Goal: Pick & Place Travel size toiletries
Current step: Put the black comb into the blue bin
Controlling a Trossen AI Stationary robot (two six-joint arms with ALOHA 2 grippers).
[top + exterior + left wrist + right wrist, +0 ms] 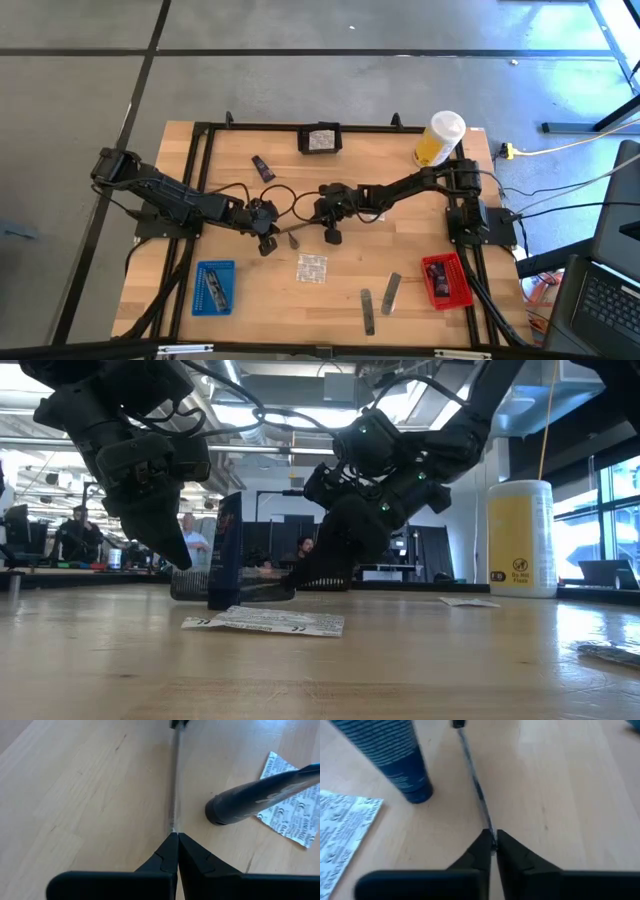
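2 grippers, left gripper [173, 837] and right gripper [491, 840], pinching 1 slim stick [297, 237]; sachet [311, 267], tube [262, 168] unplaced.

A robotics lab set up in an open-plan industrial workspace.

A wooden desk [330, 210] framed in black metal stands on a grey concrete floor [300, 90] marked with dark lines, and two dark robot arms are bolted to its sides. Cables [560, 150] trail off the desk toward a laptop [605, 295] at the edge. Looking level across the desk, the room behind shows exposed ceiling ducts [250, 410], strip lighting, rows of workstations with monitors, large windows [615, 510] and people [190, 540] seated far back.
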